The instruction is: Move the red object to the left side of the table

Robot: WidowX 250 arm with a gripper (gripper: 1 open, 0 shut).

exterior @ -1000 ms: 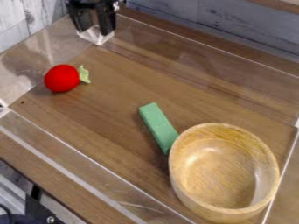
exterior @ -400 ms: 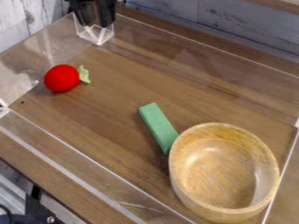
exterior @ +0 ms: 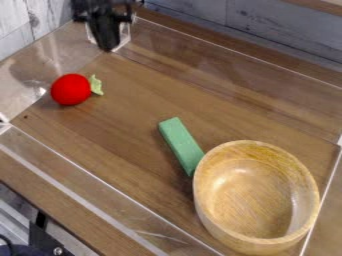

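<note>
Red fruit (exterior: 71,89): resting on brown wood tabletop (exterior: 167,95), toward L edge of view, approx. midway up the frame, w/ small green leaf tip (exterior: 95,85) pointing to R side of pic. Lying near the clear side wall (exterior: 30,70), well apart from the green block and the bowl. Now re: arm (exterior: 94,6): coming in from top edge of view, upper L, dark and blurred, only its lower end in frame. Hanging roughly upright, pointing down toward the far L corner of the table, w/ lower tip narrowing to a dark point. Looking at claw (exterior: 107,44): shut, tips brought together, w/ nothing visible in its hold; fine detail of the tips lost to blur. Seen higher in the pic than the fruit and a bit to its R, apart from it, w/ bare wood showing between. Can't tell exact height of tips above tabletop, nor whether touching it, from this one angle. Pale see-through corner of the enclosure visible just beside the tips, partly covered by the dark shape. Elsewhere: green block (exterior: 181,144) lying flat, R of center, set at a slant, w/ lower end right by rim of the round wooden bowl (exterior: 257,196). Said bowl standing upright, open side up, in lower R part of view, much bigger than the fruit and well apart from both fruit and claw.
</note>
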